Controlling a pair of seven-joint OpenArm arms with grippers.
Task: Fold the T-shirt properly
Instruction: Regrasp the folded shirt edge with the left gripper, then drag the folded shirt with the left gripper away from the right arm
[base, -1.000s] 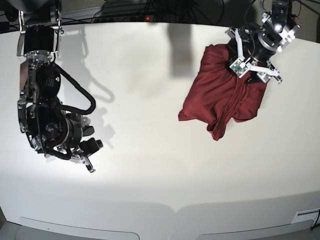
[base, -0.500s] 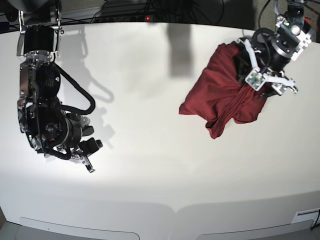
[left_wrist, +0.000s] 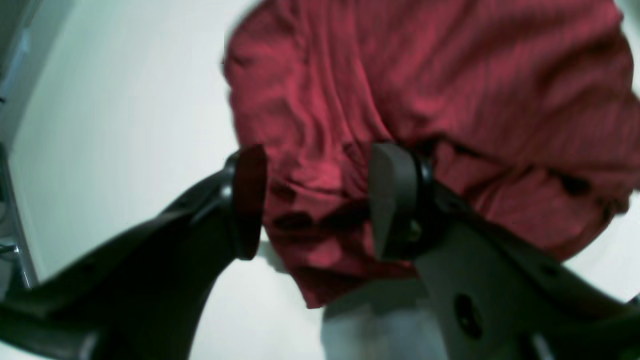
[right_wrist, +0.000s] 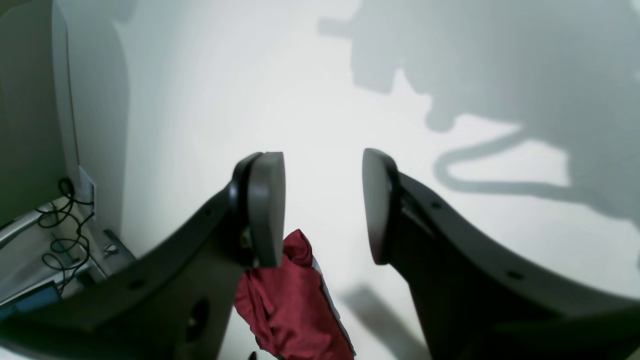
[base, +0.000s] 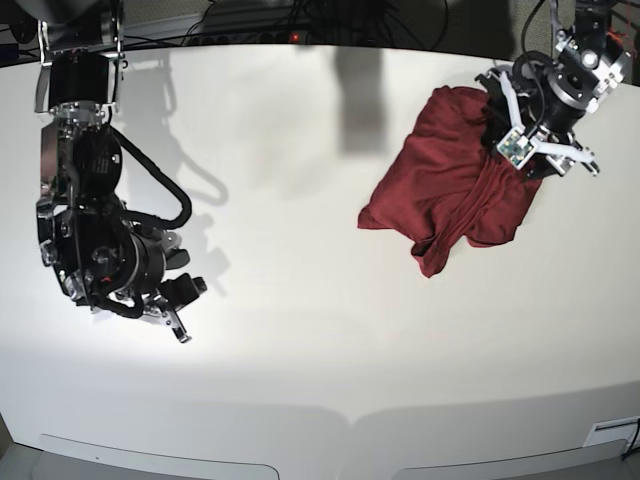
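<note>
Black pads of the left gripper (left_wrist: 317, 200) straddle, parted, a bunched fold of the wrinkled maroon knit T-shirt (base: 450, 185), heaped on the white table (base: 300, 300) with its long axis running diagonally, while the right gripper (right_wrist: 322, 207) hangs open well apart.

T-shirt (base: 450, 175): maroon, plain, crumpled in wrinkly heap, far part of table, one end trailing nearer.

The left gripper (left_wrist: 315, 200) hangs near the desk's far right corner, jaws parted with cloth between them. The right gripper (right_wrist: 322, 207) hovers near the left edge, jaws apart and holding nothing.
</note>
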